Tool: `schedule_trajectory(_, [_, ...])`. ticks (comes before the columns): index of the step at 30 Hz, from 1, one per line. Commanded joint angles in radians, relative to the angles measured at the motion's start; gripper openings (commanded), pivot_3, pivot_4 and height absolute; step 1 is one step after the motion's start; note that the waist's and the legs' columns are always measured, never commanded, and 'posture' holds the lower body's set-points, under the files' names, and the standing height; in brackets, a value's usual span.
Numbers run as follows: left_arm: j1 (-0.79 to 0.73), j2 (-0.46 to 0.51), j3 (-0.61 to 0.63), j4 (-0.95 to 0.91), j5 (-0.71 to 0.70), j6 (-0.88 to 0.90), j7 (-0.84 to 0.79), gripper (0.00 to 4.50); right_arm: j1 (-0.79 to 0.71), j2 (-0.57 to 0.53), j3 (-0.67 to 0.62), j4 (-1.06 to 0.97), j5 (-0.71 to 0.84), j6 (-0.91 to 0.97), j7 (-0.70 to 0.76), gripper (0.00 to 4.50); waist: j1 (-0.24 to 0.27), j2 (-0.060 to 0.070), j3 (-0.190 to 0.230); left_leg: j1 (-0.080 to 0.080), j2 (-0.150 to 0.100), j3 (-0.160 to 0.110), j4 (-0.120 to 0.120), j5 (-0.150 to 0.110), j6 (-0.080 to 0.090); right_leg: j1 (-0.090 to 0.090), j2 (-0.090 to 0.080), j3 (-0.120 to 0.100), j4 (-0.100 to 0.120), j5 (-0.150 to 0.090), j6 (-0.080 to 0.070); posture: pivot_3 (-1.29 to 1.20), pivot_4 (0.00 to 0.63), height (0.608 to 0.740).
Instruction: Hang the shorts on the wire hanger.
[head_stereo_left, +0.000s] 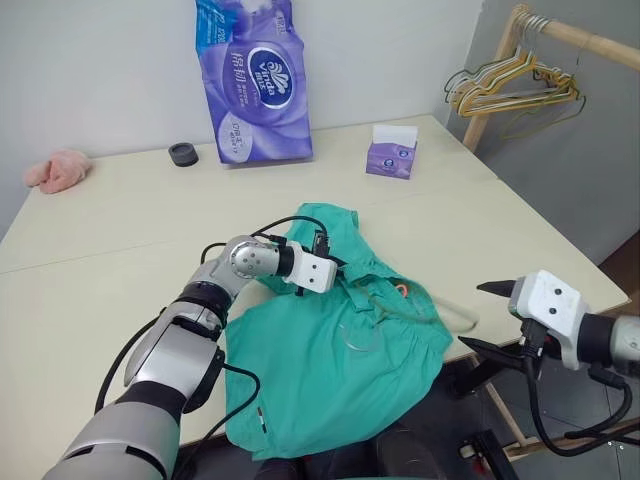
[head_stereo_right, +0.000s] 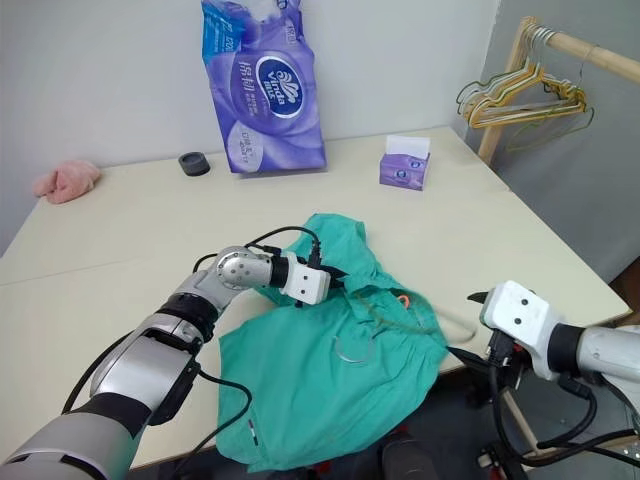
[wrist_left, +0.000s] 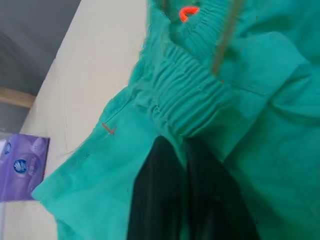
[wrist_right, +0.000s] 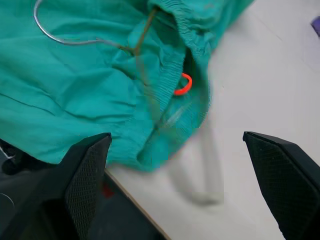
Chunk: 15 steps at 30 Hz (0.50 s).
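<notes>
Your left gripper (head_stereo_left: 340, 272) has its 2 black fingers (wrist_left: 165, 200) pinched together on the gathered elastic waistband of the teal shorts (head_stereo_left: 330, 370), so that arm already owns the cloth. The shorts lie spread on the near part of the table (head_stereo_left: 120, 220), with the lower edge draped over the front edge and the waistband bunched up toward the far side. The wire hanger (wrist_right: 140, 45) lies on top of them and partly inside them: its curved hook rests on the open cloth, and its thin arms run under the waistband near the small orange loop (wrist_right: 182, 85).

Your right gripper (head_stereo_left: 495, 318) hovers off the table's right front corner with its jaws spread wide and nothing between them. From those jaws the hanger lies toward the robot's left and a little farther in, just beyond the near right hem of the shorts. Its long axis seems to run roughly across the table, hook end nearer the robot's left arm. Since your left is busy, I judge the right arm is the free one to reach the wire; bring it in from the right along that axis
</notes>
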<state>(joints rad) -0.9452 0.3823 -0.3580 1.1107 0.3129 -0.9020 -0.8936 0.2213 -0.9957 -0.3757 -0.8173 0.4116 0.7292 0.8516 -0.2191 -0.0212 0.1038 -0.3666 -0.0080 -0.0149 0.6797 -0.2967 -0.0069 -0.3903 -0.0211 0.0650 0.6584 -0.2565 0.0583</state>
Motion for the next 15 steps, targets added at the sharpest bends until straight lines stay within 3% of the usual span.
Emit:
schedule_trajectory(1, [-0.030, -0.016, 0.063, -0.007, -0.101, 0.100, -0.072, 0.02, 0.056, 0.010, -0.142, -0.015, -0.018, -0.013, 0.021, 4.50, -0.001, 0.000, 0.000, 0.000, 0.000, 0.000, 0.000, 0.000, 0.000, 0.000, 0.000, 0.000, 0.000, 0.000, 0.001, -0.30, 0.068, 0.740])
schedule_trajectory(5, [-0.052, -0.038, 0.121, -0.017, -0.183, 0.253, -0.153, 0.02, 0.148, 0.017, -0.282, 0.017, -0.035, -0.015, 0.074, 4.50, -0.002, 0.000, 0.000, 0.000, 0.000, 0.000, 0.000, 0.000, 0.000, 0.000, 0.001, -0.002, 0.000, -0.001, 0.001, -0.30, 0.068, 0.740])
schedule_trajectory(8, [-0.081, -0.033, 0.152, -0.016, -0.228, 0.403, -0.229, 0.02, 0.173, 0.058, -0.315, -0.024, 0.047, 0.039, 0.088, 4.50, -0.005, 0.000, 0.000, 0.001, 0.000, 0.001, 0.000, 0.000, 0.000, 0.000, 0.001, -0.002, 0.000, -0.001, 0.001, -0.31, 0.068, 0.740])
schedule_trajectory(15, [-0.171, 0.048, 0.214, 0.011, -0.293, 0.761, -0.451, 0.02, 0.070, 0.200, -0.132, -0.112, 0.179, 0.153, -0.089, 4.50, -0.043, -0.001, 0.000, 0.000, 0.000, 0.000, -0.001, 0.000, 0.000, 0.000, 0.002, -0.002, -0.001, -0.001, 0.001, -0.33, 0.069, 0.740])
